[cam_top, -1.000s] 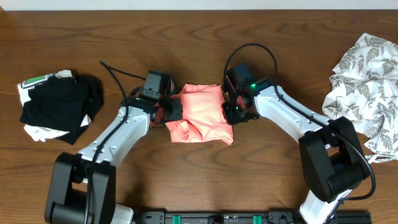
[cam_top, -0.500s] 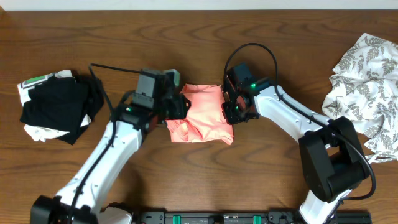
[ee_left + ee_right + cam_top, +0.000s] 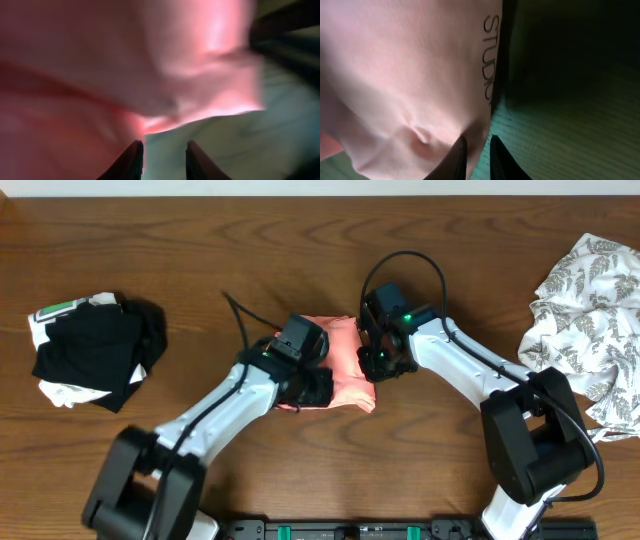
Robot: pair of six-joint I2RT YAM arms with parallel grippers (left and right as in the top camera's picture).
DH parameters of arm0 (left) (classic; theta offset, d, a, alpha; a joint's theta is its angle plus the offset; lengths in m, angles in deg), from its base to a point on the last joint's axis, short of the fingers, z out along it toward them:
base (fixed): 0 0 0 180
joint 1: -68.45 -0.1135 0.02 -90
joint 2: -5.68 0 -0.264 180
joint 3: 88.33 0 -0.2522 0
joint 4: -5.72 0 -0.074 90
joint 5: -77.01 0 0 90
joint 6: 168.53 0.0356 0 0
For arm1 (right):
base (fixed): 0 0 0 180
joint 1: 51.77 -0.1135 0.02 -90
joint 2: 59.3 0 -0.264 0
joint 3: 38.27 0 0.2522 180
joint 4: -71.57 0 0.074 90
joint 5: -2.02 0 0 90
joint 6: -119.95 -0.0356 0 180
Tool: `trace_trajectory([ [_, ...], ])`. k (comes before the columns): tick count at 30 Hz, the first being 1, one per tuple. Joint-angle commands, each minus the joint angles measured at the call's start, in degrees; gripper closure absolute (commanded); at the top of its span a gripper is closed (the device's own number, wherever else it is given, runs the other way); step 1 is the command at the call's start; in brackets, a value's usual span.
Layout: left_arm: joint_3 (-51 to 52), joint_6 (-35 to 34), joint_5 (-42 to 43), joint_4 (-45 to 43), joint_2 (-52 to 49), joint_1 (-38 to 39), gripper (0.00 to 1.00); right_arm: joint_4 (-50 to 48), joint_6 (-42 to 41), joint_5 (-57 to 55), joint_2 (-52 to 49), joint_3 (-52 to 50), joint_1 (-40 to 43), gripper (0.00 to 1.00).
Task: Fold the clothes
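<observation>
We counted 3 garments: a lettered salmon-pink soft T-shirt point(image 3: 345, 375) mid-desk, a white leaf-print garment point(image 3: 585, 310) at the right edge, and a black-and-white bundle point(image 3: 90, 350) at the left. Of 2 pincers, the right gripper point(image 3: 476, 139) pinched the T-shirt's edge. The left gripper point(image 3: 165, 144) stood narrowly parted, and we could not tell if it gripped.

Bench point(image 3: 300, 240) under me: dark brown wood, grain running 9 to 3. It fills nearly the whole overhead view. Thin pale strip point(image 3: 320, 187) past the bench edge at 12; can't tell whether that's wall or floor. Light is soft and even, with a faint sheen on the wood toward 12. On both my wrist cams the wood reads greenish. The right one has heavy shadow from 12 round to 3.
</observation>
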State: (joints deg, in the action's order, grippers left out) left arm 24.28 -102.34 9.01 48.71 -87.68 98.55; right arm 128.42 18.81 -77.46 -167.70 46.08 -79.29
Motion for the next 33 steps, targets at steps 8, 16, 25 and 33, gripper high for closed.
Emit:
trace_trajectory([
  [8, -0.07, -0.04, -9.66, 11.23, -2.84, -7.80, 0.71, 0.55, -0.63, 0.00, -0.70, -0.37, 0.26, 0.85],
  [16, -0.83, 2.73, -9.64, 11.02, -1.79, -10.80, 0.71, 0.59, -0.52, -0.26, -0.70, -0.37, 0.39, 0.86],
  [25, -2.78, 5.35, -9.73, 7.80, 9.62, -13.75, 0.71, 1.53, 3.17, -1.36, 0.50, 4.22, 2.62, 0.82],
  [33, -2.75, 5.79, -9.77, -1.25, 8.94, -13.79, 0.71, -1.73, 5.07, 0.04, 1.38, 10.21, 2.69, 0.79],
])
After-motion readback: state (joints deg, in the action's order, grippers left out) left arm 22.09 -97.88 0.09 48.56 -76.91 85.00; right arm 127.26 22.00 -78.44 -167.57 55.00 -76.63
